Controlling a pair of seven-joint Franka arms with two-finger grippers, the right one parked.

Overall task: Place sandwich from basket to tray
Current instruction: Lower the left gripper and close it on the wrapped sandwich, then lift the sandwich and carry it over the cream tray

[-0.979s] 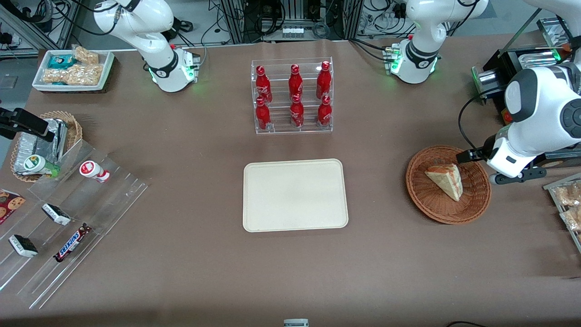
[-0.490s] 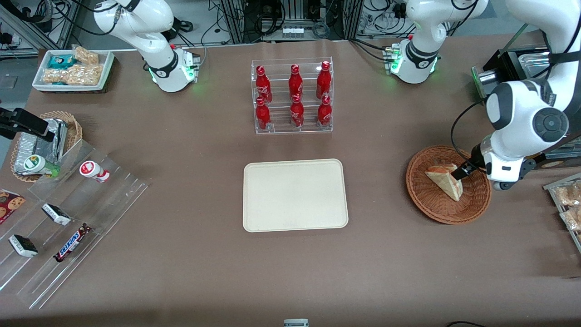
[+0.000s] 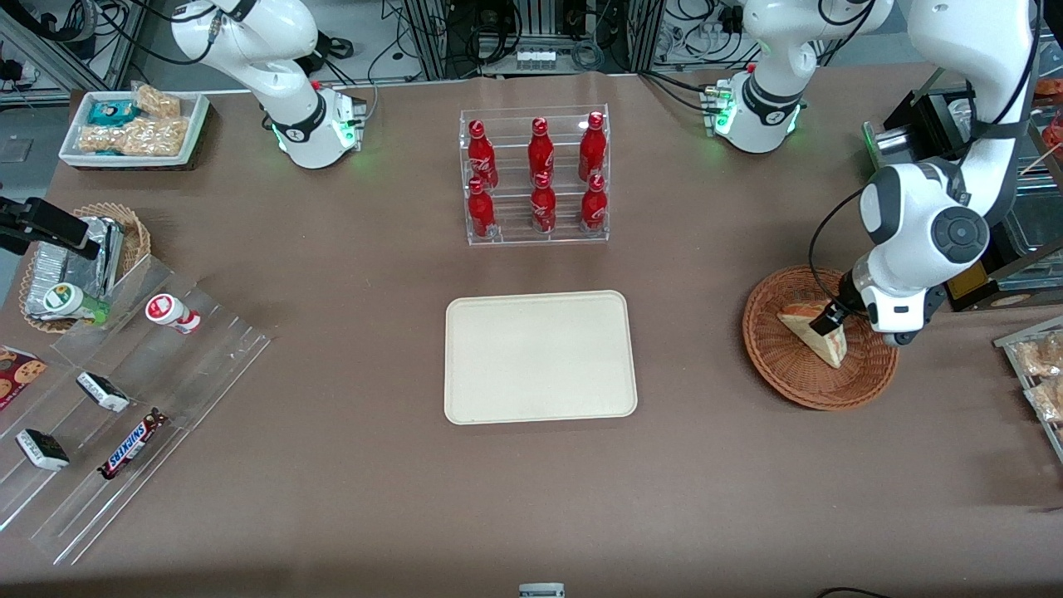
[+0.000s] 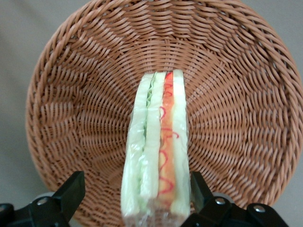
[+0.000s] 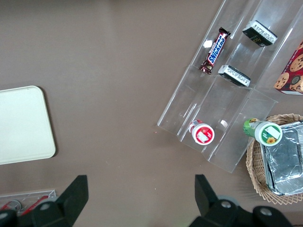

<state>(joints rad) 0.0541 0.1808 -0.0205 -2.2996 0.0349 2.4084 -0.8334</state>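
Note:
The sandwich point(image 3: 810, 335), a cream wedge with red and green layers in clear wrap, lies in the reddish-brown wicker basket point(image 3: 781, 374) toward the working arm's end of the table. The left arm's gripper point(image 3: 829, 322) is down over the sandwich's wide end. In the left wrist view the sandwich point(image 4: 158, 156) stands on edge between the open fingers point(image 4: 71, 191) of the gripper point(image 4: 135, 196), with a gap on one side; the basket point(image 4: 227, 118) surrounds it. The cream tray point(image 3: 540, 357) lies flat at the table's middle, also in the right wrist view point(image 5: 21, 124).
A clear rack of red bottles point(image 3: 536, 178) stands farther from the front camera than the tray. A clear stepped shelf with snack bars point(image 3: 124, 399) and a tan basket of foil packets point(image 3: 79, 257) sit toward the parked arm's end. A snack tray point(image 3: 1038, 374) lies beside the basket.
The left gripper has turned and come almost straight down over the sandwich's wide end. The sandwich and basket have not moved.

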